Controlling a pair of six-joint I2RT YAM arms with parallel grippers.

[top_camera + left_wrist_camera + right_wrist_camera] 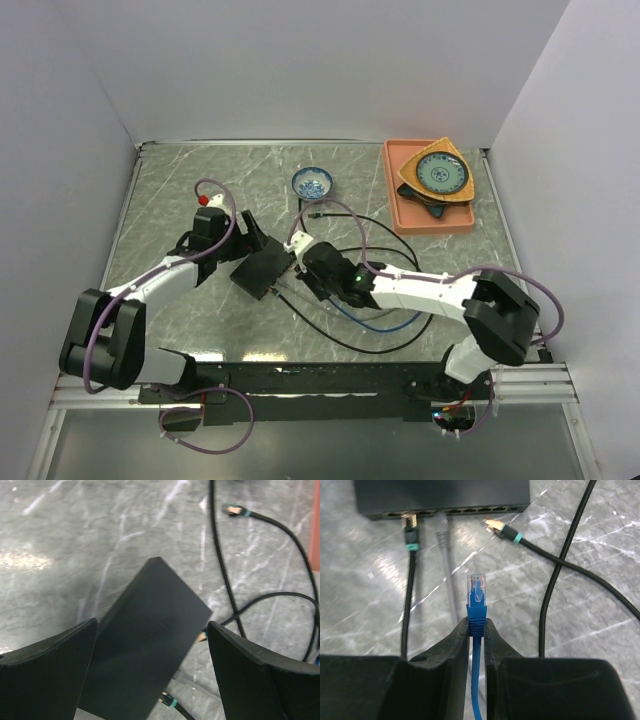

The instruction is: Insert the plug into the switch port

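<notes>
Plug [476, 592]: light, stiff, latch judged fragile; pinched at blue boot by right gripper [476, 628].
Switch [440, 495]: middle of worktop [180, 190], likely slid easily.
Left gripper [151, 625]: spread wide astride switch, nothing held.

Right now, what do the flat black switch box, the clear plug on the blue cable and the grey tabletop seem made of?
Flat matte-black switch box: plastic or painted metal, dull with faint sheen. Clear plug on blue cable: transparent plastic, wires show through. Grey veined tabletop: glossy marble-look, perhaps laminate; light reflects.
</notes>
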